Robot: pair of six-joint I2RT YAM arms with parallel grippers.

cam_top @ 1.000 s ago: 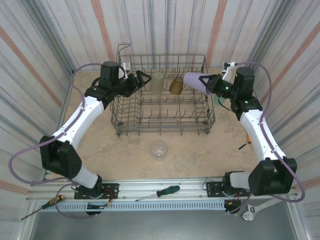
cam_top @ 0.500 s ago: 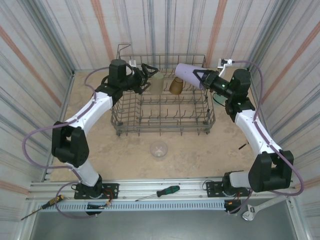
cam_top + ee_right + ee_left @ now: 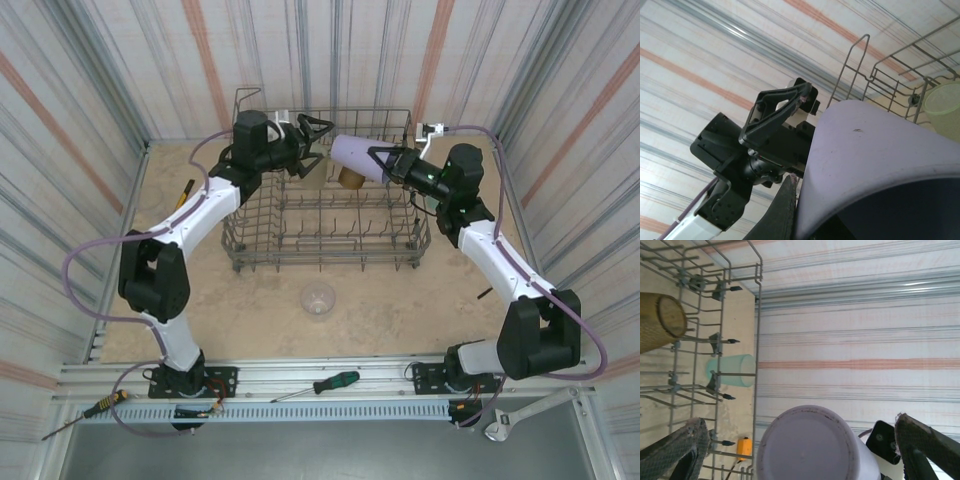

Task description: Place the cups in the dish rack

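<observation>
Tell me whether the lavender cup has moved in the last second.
Yes. Held in the right claw, the lavender cup has travelled left, from the dish rack's right end to above the amber cup.

Lavender cup [image 3: 350, 154] (right hand [image 3: 380, 161]) above rack [image 3: 330, 113]

Left gripper [image 3: 313, 143] jaws gape wide; right gripper [image 3: 380, 160] clamps a lavender opaque plastic cup [image 3: 352, 155], seemingly its rim wall between the jaws.
</observation>
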